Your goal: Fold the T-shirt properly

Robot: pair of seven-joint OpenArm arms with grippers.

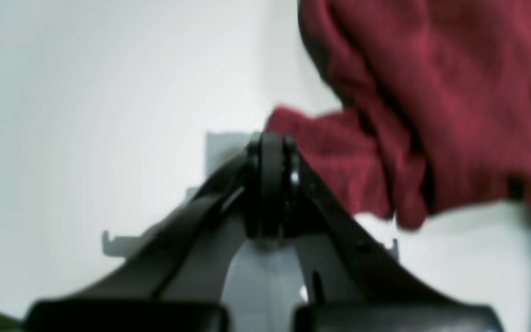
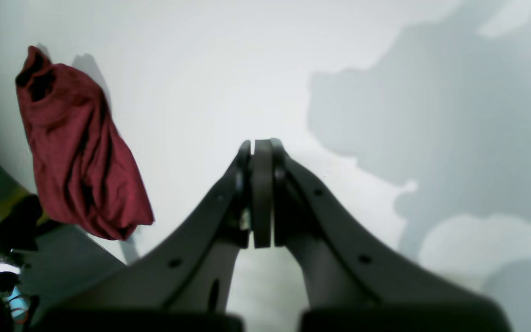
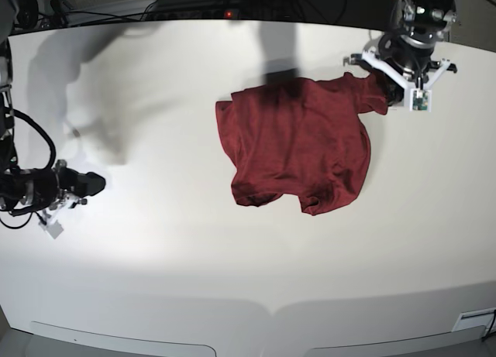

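The T-shirt (image 3: 298,144) lies crumpled on the white worktop (image 3: 194,256), a little right of centre in the base view and in the upper half of the frame. It is dark red, plain and wrinkled, bunched into a rough block with one sleeve stretching out toward the upper right.

The left hand (image 3: 391,94) sits at the end of that sleeve in the upper right of the base view, its dark fingertips held well above the cloth. In the left wrist view the left hand (image 1: 272,184) has its two fingers pressed together, clenched, with the red fabric (image 1: 431,106) filling the upper right of the frame and a fold of it lying just beside and behind the fingertips. That view is blurred, so whether any cloth is pinched between the fingers cannot be told.

The right hand (image 3: 89,183) is at the far left edge of the base view, about mid-height, well apart from the shirt and pointing toward the centre of the worktop. In the right wrist view the right hand (image 2: 261,193) is clenched too, finger against finger with nothing between them, over bare white surface. The shirt (image 2: 76,152) shows there as a dark red heap in the left part of the frame.
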